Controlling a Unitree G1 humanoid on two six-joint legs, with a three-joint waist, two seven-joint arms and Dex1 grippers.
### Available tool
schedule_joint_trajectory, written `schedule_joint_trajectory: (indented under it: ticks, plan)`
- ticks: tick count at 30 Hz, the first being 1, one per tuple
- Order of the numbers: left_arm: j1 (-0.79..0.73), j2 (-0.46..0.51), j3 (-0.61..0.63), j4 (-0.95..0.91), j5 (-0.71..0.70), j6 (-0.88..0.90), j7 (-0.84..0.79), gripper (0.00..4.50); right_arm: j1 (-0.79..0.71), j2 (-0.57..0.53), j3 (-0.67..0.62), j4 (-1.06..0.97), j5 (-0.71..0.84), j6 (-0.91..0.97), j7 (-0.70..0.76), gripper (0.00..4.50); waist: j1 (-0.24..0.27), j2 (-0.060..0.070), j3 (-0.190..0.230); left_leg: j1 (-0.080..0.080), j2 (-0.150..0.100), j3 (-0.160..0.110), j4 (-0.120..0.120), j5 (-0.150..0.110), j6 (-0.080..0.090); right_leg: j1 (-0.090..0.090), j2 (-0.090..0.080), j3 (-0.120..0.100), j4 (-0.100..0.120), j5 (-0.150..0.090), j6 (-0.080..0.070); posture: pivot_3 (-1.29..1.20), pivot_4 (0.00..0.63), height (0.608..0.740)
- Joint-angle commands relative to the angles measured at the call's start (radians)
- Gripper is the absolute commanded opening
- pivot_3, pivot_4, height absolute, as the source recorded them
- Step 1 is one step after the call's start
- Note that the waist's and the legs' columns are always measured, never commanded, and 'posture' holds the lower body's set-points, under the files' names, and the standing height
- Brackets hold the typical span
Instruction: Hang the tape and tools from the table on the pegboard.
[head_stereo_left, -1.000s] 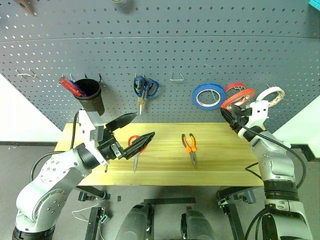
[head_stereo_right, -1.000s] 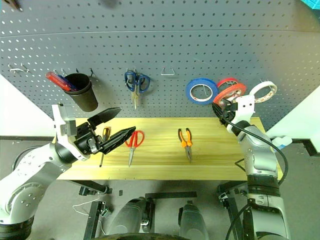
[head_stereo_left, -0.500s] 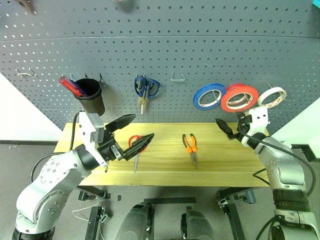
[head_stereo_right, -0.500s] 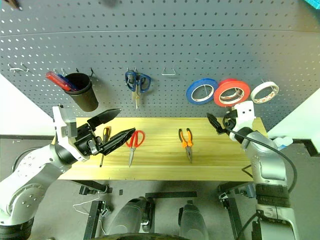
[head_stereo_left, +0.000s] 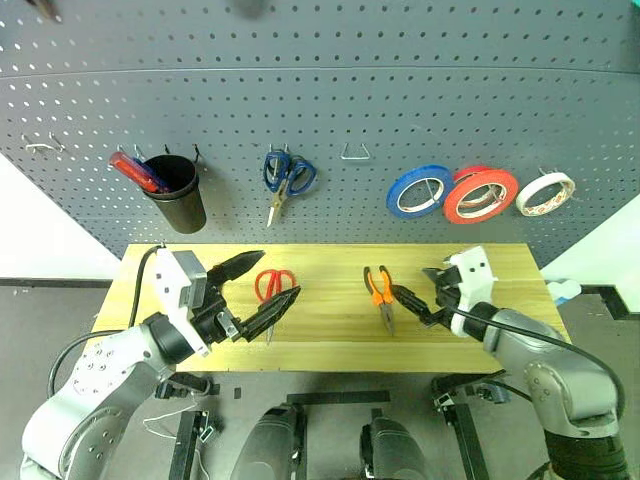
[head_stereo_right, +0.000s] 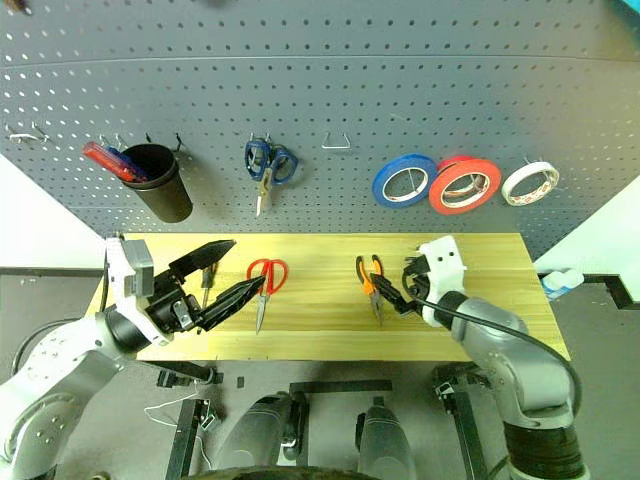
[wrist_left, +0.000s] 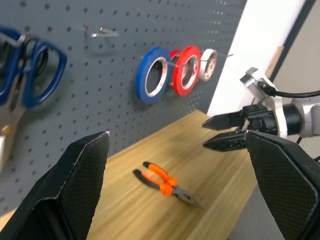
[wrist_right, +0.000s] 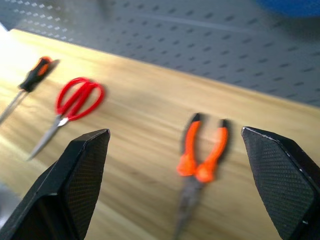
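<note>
The red tape (head_stereo_left: 481, 196) already hangs on the pegboard (head_stereo_left: 320, 90); my right gripper (head_stereo_left: 420, 290) hovers with fingers apart just beside the pliers (head_stereo_left: 380, 296) on the tabletop (head_stereo_left: 330, 345); I judge them stiff, fairly light, slick at the steel, so I'd pinch across both rubbery handles; the left gripper (head_stereo_left: 262, 292) is spread wide over the red scissors (head_stereo_left: 270, 290).

Matt board, grained wood, glossy tape.
Dark grey pegboard (head_stereo_left: 400, 100) matt, punched with small holes, bare wire hooks glinting. Pale yellow table (head_stereo_left: 330, 335) of smooth streaked wood. Red tape (head_stereo_left: 481, 195) shiny like plastic film, at 3 o'clock from the blue roll (head_stereo_left: 419, 191). Pliers (head_stereo_left: 380, 293) with rubbery orange grips, dull metal nose. Red scissors (head_stereo_left: 271, 296): plastic handles, steel blades.
</note>
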Motion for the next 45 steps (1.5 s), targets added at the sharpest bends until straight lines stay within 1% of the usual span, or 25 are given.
schedule_joint_trajectory:
  ticks: [1,4,8,13,15,21,30,33,37,45]
  plan:
    - [0.026,0.000,0.027,-0.078,-0.030,-0.001,0.039,4.50,-0.038,0.021,0.020,0.002,-0.014,0.003,-0.030,4.41,0.001,0.000,0.011,0.000,0.000,0.000,0.000,0.000,0.000,0.000,0.000,0.000,-0.001,0.000,0.000,0.14,0.252,0.740]
    - [0.071,-0.003,0.034,-0.124,-0.047,0.005,0.077,4.50,-0.080,0.049,0.047,0.055,-0.042,-0.010,-0.058,4.41,0.000,-0.003,0.026,-0.001,0.000,0.000,-0.003,0.000,0.000,0.000,0.000,0.000,-0.005,0.000,0.000,0.14,0.280,0.740]
    - [0.121,0.001,0.048,-0.152,-0.070,0.006,0.102,4.50,-0.122,0.075,0.072,0.122,-0.077,-0.036,-0.072,4.41,-0.001,-0.002,0.048,-0.002,0.000,0.000,-0.005,-0.001,0.001,0.000,0.000,-0.001,-0.009,0.001,0.000,0.14,0.304,0.740]
    - [0.156,0.007,0.049,-0.183,-0.092,0.008,0.136,4.50,-0.137,0.088,0.077,0.161,-0.111,-0.043,-0.101,4.41,-0.001,-0.003,0.075,-0.003,0.000,0.000,-0.006,-0.001,0.002,0.001,0.000,-0.002,-0.012,0.001,0.001,0.13,0.334,0.740]
    - [0.163,0.009,0.047,-0.192,-0.099,0.007,0.148,4.50,-0.142,0.102,0.082,0.173,-0.131,-0.042,-0.126,4.41,-0.001,-0.002,0.079,-0.003,0.000,0.000,-0.006,-0.001,0.002,0.000,0.000,-0.002,-0.012,0.001,0.001,0.13,0.343,0.740]
    - [0.190,0.018,0.052,-0.212,-0.122,0.002,0.172,4.50,-0.138,0.179,0.093,0.162,-0.170,0.004,-0.219,4.41,-0.003,0.000,0.096,-0.003,0.000,0.000,-0.006,-0.001,0.002,0.000,0.000,-0.002,-0.012,0.001,0.001,0.12,0.357,0.740]
    - [0.210,0.021,0.046,-0.217,-0.120,-0.007,0.180,4.50,-0.113,0.282,0.183,0.147,-0.202,0.030,-0.271,4.41,-0.004,0.000,0.113,-0.005,0.000,0.000,-0.007,-0.001,0.002,-0.002,-0.001,-0.002,-0.013,0.001,0.001,0.12,0.367,0.740]
    - [0.213,0.021,0.045,-0.227,-0.128,-0.006,0.193,4.50,-0.127,0.292,0.188,0.162,-0.209,0.022,-0.269,4.41,-0.003,0.000,0.118,-0.007,0.000,0.000,-0.007,-0.001,0.002,-0.004,-0.001,-0.002,-0.013,0.001,0.001,0.13,0.376,0.740]
    - [0.223,0.021,0.042,-0.234,-0.129,-0.007,0.198,4.50,-0.145,0.284,0.190,0.195,-0.230,-0.002,-0.261,4.41,-0.004,0.000,0.119,-0.017,0.000,0.000,-0.006,-0.001,0.001,-0.014,-0.001,-0.002,-0.012,0.001,0.001,0.12,0.382,0.740]
    - [0.219,0.023,0.030,-0.232,-0.133,-0.007,0.202,4.50,-0.179,0.308,0.187,0.249,-0.285,-0.040,-0.299,4.41,-0.005,-0.001,0.126,-0.017,0.000,0.000,-0.006,0.000,0.000,-0.014,0.000,-0.003,-0.012,0.001,0.001,0.12,0.377,0.740]
